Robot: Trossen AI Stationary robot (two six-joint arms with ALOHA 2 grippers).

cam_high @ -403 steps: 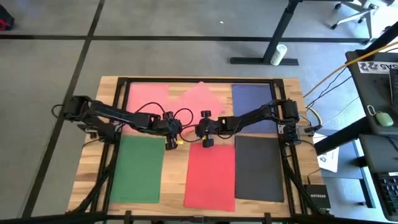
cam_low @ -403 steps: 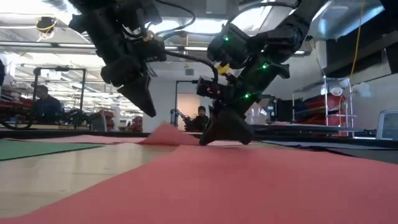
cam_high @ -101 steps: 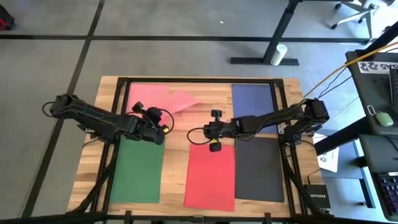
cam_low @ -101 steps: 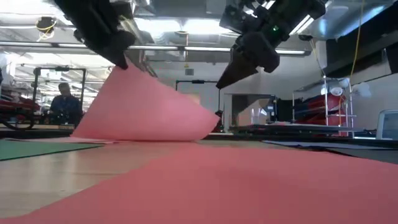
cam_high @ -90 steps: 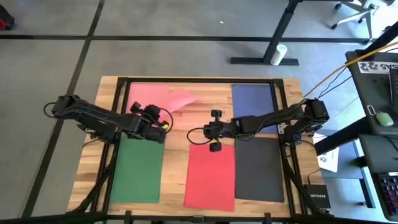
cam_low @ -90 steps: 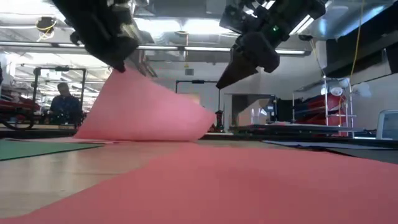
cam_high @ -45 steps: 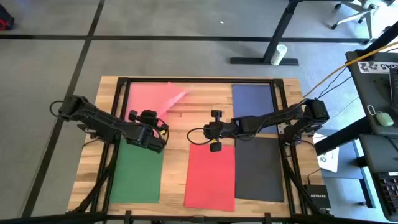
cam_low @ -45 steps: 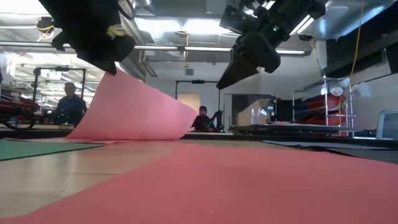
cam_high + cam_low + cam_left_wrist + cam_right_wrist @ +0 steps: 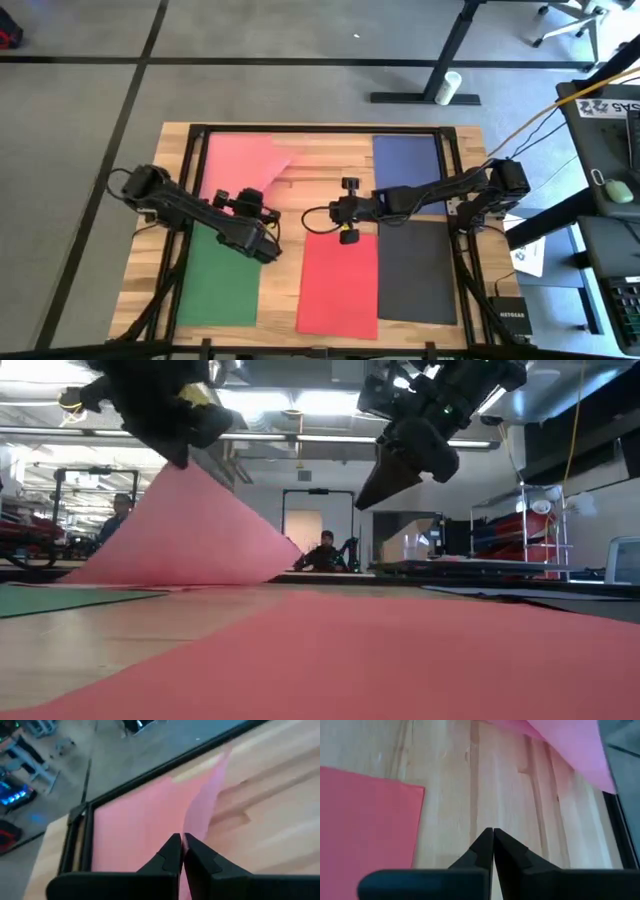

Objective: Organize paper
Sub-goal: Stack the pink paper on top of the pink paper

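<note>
A: From above: left gripper (image 9: pixel 262 238) over green sheet (image 9: pixel 220 275), pinching pink sheet (image 9: pixel 240 160) at its near edge. Mid-drag.

B: Left wrist: fingertips (image 9: pixel 172 845) clamped on its edge. Right gripper (image 9: pixel 492 834) closed, empty. Next: lay flat, release.

This was a robotics lab or workshop set in a large open industrial hall. A wooden table (image 9: pixel 330 160) with a black metal frame stood on a smooth grey floor crossed by dark lines. Just beside the table's right edge sat a desk (image 9: pixel 610 150) with a mouse (image 9: pixel 620 190) and yellow cables (image 9: pixel 540 120). Beyond the table, under rows of ceiling lights (image 9: pixel 300 402), stood metal racks (image 9: pixel 95 510), and a person (image 9: pixel 115 510) sat among other equipment.
</note>
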